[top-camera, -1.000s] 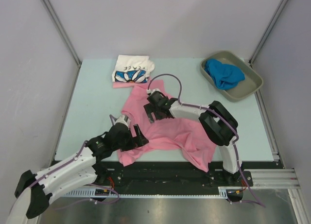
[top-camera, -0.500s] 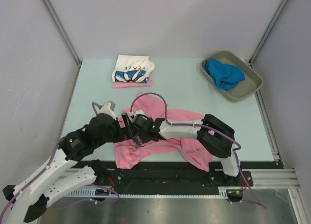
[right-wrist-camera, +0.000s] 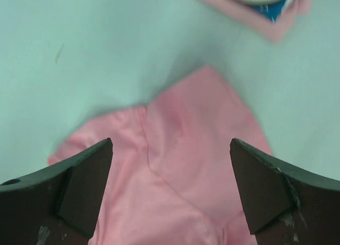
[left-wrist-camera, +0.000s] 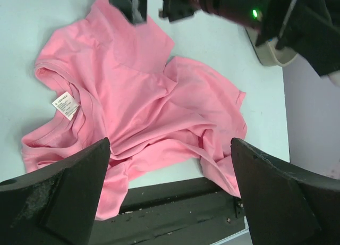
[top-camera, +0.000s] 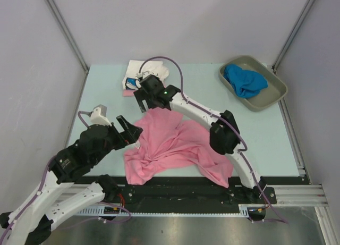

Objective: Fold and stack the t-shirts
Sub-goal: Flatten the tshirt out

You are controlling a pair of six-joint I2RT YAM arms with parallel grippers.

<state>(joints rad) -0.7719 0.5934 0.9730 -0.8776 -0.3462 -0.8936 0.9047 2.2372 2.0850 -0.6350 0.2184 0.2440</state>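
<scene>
A plain pink t-shirt (top-camera: 170, 146) lies crumpled and unfolded at the table's near middle. It also shows in the left wrist view (left-wrist-camera: 143, 107), neck label up, and in the right wrist view (right-wrist-camera: 186, 170). My left gripper (top-camera: 130, 131) is open and empty at the shirt's left edge, above it (left-wrist-camera: 170, 144). My right gripper (top-camera: 149, 99) is open and empty over the shirt's far corner (right-wrist-camera: 171, 144). Behind it, a folded white printed shirt (top-camera: 158, 69) lies on a folded pink one (top-camera: 127, 92). A bright blue shirt (top-camera: 244, 80) lies bunched in the tray.
The grey-olive tray (top-camera: 272, 93) stands at the back right corner. The right arm (top-camera: 196, 112) stretches across the table's middle over the pink shirt. The black base rail (top-camera: 180, 189) runs along the near edge, and the shirt's hem hangs onto it.
Both grippers have left the pink shirt's middle. The right one moved toward the far stack, the left one drew back to the left. The shirt now lies loose and rumpled.
</scene>
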